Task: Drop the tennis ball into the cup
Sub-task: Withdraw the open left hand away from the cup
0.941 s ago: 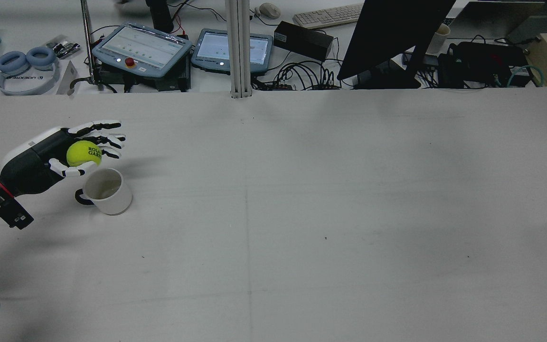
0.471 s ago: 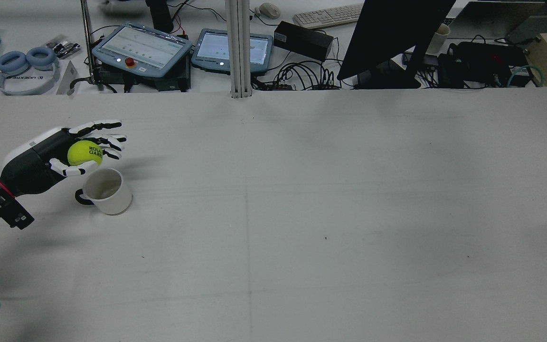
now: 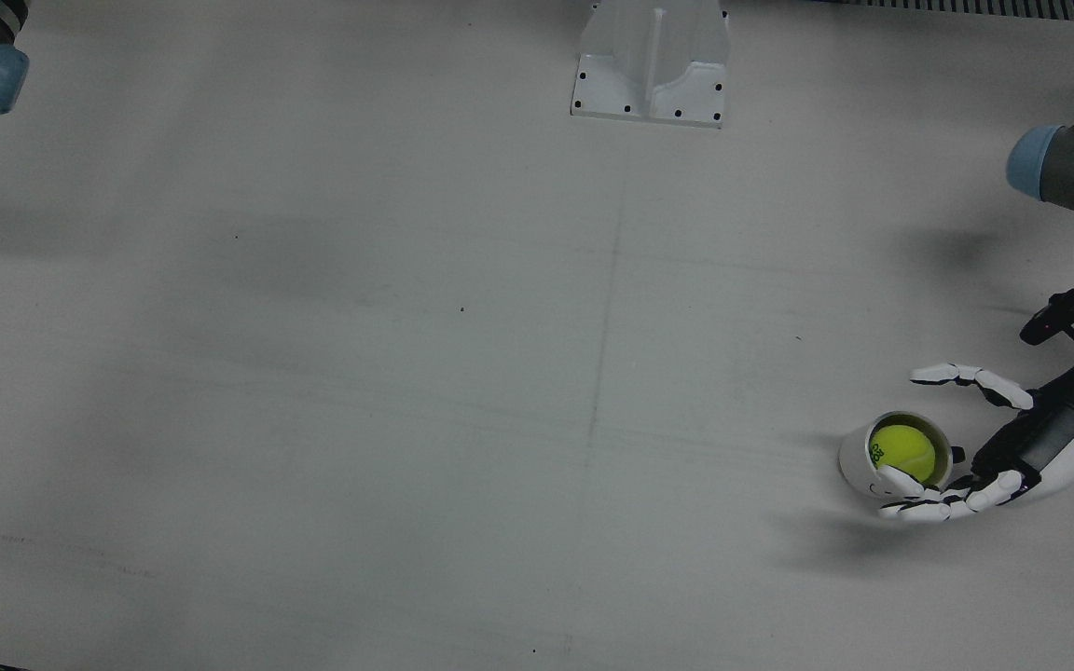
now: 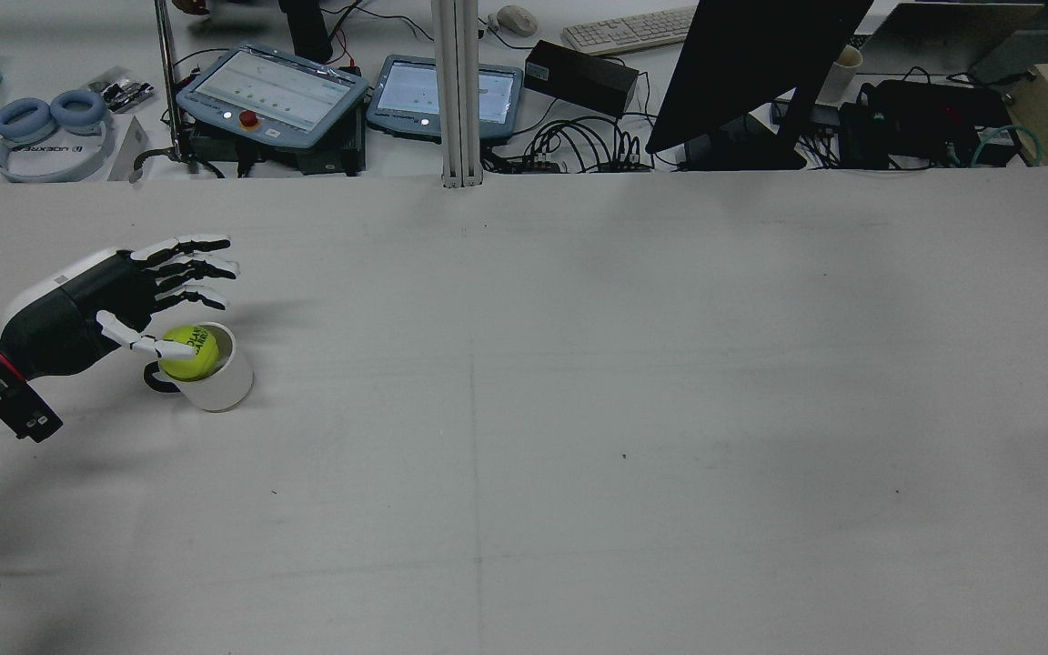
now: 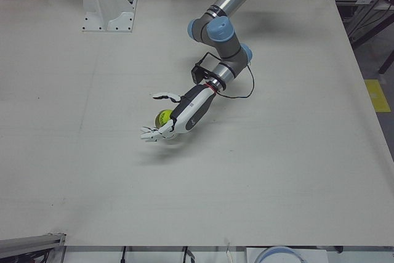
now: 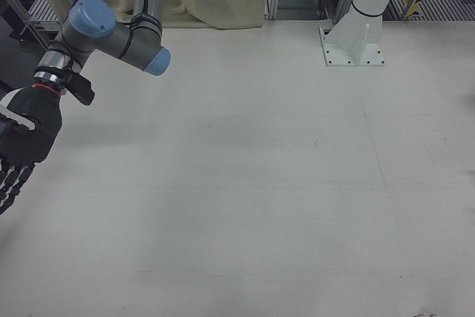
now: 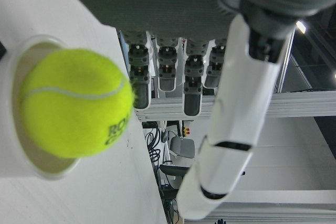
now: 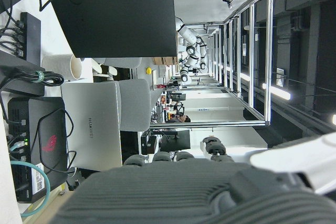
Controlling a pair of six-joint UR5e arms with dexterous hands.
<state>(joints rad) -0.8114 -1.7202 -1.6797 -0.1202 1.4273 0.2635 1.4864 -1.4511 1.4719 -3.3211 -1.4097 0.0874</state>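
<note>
We are seeing our left hand (image 4: 115, 296) hanging with fingers spread wide and holding nothing; just below its fingertips the tennis ball (image 4: 190, 352) is sitting in the mouth of the white cup (image 4: 215, 387), its top rising above the rim. The cup is standing upright on the table (image 4: 633, 409). Farther off, our right hand (image 6: 21, 146) is held level with fingers pointing forward, seemingly empty.
</note>
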